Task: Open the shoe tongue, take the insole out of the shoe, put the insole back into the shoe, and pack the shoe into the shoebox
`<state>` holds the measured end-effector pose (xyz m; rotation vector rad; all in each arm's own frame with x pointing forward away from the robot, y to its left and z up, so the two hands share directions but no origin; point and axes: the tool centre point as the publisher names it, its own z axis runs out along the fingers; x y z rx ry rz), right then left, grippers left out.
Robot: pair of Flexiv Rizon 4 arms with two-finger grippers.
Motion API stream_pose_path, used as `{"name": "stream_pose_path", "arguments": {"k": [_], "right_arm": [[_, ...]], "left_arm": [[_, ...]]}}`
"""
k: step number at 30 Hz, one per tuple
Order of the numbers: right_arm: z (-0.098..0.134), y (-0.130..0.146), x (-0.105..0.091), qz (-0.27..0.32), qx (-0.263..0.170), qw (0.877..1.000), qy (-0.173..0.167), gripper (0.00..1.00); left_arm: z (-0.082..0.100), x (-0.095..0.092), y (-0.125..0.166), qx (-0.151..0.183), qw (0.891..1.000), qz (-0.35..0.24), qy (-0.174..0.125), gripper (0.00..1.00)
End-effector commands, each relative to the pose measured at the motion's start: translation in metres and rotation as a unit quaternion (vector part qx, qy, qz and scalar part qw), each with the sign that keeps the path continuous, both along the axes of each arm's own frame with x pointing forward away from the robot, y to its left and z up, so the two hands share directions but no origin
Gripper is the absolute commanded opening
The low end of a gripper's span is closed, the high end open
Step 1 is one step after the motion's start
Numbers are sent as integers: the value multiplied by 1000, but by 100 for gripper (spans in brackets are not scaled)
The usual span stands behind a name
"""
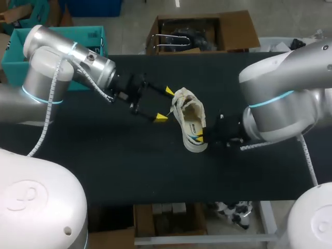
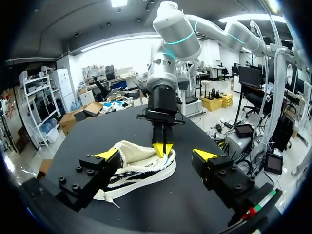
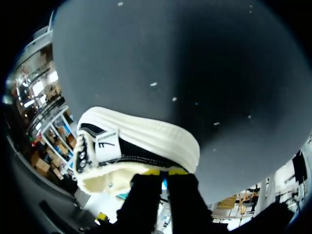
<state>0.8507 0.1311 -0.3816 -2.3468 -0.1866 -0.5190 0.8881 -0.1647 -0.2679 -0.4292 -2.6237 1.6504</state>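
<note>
Black tabletop (image 1: 104, 166), and right of the head view's centre a white low-top sneaker with black side stripes and a fluffy cream lining (image 1: 188, 111) is lying with its opening up and its heel toward the lower edge of the frame.

The step in hand looks like taking the insole out. No insole can be seen outside the sneaker, and nothing has been packed yet.

The right gripper (image 1: 198, 137) is brought in from the right edge of the head view, arm low and roughly level with the table. Its yellow tips are nearly together just inside the rim at the heel end, so the insole appears to be worked at there, both fingers inside the opening. The same is shown in the right wrist view: rim and lining sit right at the fingertips.

The left gripper (image 1: 165, 105) is reached in from the upper left, fingers spread wide and nothing held. Its far tip is just beside the front end of the sneaker, its near tip is off to the side over bare table.

Next move, as a guess: the left gripper draws away, still open, while the right one closes on the insole inside the heel. The tongue isn't easily told apart from the lining.
</note>
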Motion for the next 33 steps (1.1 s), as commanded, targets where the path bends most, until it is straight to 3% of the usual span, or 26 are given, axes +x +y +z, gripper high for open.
{"name": "stream_pose_path", "arguments": {"k": [1, 3, 6, 11, 15, 17, 25, 33], "right_arm": [[4, 7, -1, -2, -27, 1000, 12, 15], [11, 5, -5, -6, -30, 999, 7, 26], [22, 3, -10, -9, -41, 999, -1, 35], [33, -2, -18, -13, -52, 999, -6, 33], [43, -4, -23, -7, -37, 999, -19, 25], [47, -1, -21, -4, -34, 999, -23, 0], [31, 24, -2, 29, -26, 999, -17, 0], [8, 31, 5, 36, -19, 999, -3, 0]], "left_arm": [[4, -9, 13, -4, 1000, 27, 0, 100], [5, -10, 16, 0, 999, 37, 8, 100], [7, -12, 20, 3, 999, 42, 17, 100], [8, -11, 26, 7, 997, 61, 46, 100], [8, -7, 31, 16, 993, 82, 81, 100], [7, -6, 33, 19, 991, 92, 97, 100], [7, -7, 42, 34, 983, 121, 133, 100], [10, -9, 54, 42, 978, 145, 142, 100]]}}
